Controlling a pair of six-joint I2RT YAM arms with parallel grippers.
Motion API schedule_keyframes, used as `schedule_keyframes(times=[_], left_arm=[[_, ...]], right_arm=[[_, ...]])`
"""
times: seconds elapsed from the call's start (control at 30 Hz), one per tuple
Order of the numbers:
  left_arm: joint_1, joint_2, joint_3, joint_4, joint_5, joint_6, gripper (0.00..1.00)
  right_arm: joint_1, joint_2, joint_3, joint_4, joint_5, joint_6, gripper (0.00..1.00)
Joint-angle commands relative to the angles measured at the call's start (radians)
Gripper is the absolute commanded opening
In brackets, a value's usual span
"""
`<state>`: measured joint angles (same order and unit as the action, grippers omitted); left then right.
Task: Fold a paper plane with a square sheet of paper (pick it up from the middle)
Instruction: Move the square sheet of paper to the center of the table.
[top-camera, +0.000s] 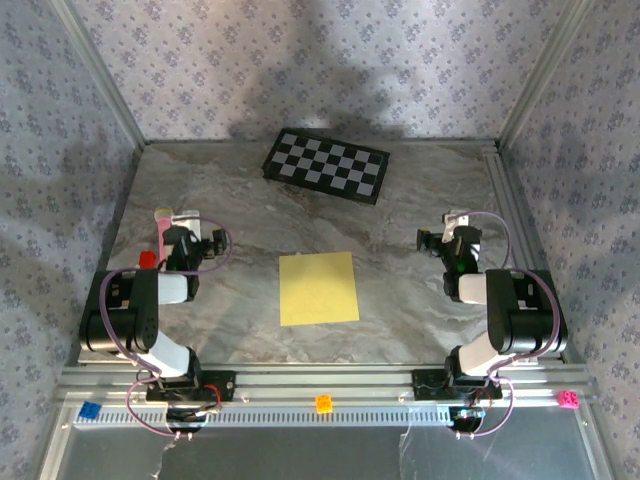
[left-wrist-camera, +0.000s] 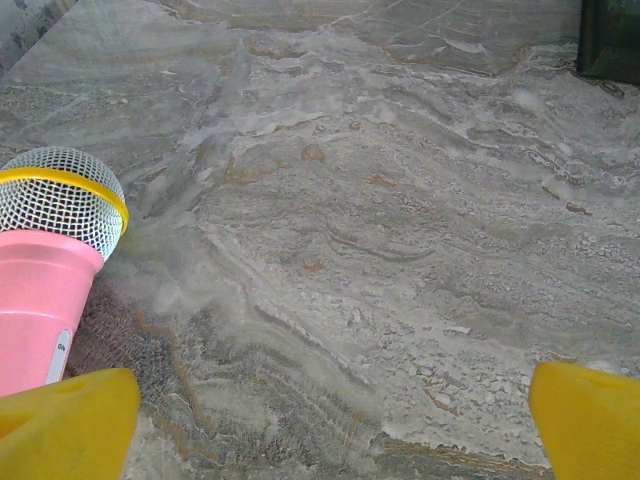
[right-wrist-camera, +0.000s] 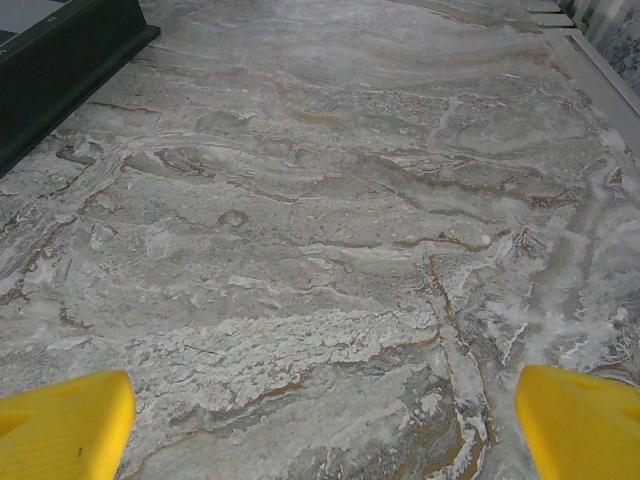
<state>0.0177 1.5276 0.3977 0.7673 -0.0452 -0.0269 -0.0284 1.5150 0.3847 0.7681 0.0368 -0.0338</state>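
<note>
A table (top-camera: 420, 300) with a grey marble-patterned top, veined in brown and white, fills the space between the papered walls. A square sheet of thin yellow paper (top-camera: 318, 288) lies flat near the middle, a little toward the near edge. A flat black-and-white checkerboard (top-camera: 326, 165) lies at the far side, turned slightly askew, well apart from the sheet. A pink plastic toy microphone (top-camera: 162, 225) with a silver mesh head and a yellow band lies at the left, head pointing far. On the ribbed metal rail (top-camera: 260, 412) along the near edge sit a small blue block (top-camera: 90, 410) at left, a small orange block (top-camera: 323, 403) in the middle and a small pink block (top-camera: 568, 399) at right.
</note>
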Motion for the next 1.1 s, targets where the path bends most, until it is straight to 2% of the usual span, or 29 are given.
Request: schedule_keyframes(times=[0.0, 0.33, 0.47, 0.8, 0.9, 1.07], left_arm=[[0.001, 0.009, 0.020, 0.041, 0.008, 0.001, 1.00], [0.004, 0.008, 0.020, 0.041, 0.015, -0.001, 1.00], [0.007, 0.005, 0.010, 0.055, 0.078, 0.018, 0.99], [0.007, 0.004, 0.010, 0.052, 0.074, 0.020, 1.00], [-0.003, -0.026, 0.036, -0.017, 0.085, 0.036, 1.00], [-0.001, -0.116, 0.133, -0.301, 0.072, -0.009, 1.00]], right_arm=[[-0.006, 0.007, 0.016, 0.016, -0.006, 0.006, 1.00], [-0.007, 0.006, 0.016, 0.017, -0.008, 0.008, 1.00], [-0.025, 0.006, 0.015, 0.016, -0.063, 0.008, 1.00], [-0.023, 0.007, 0.018, 0.014, -0.060, 0.008, 1.00], [-0.023, 0.006, 0.017, 0.014, -0.059, 0.008, 1.00], [-0.008, -0.018, 0.032, -0.023, -0.079, -0.022, 1.00]])
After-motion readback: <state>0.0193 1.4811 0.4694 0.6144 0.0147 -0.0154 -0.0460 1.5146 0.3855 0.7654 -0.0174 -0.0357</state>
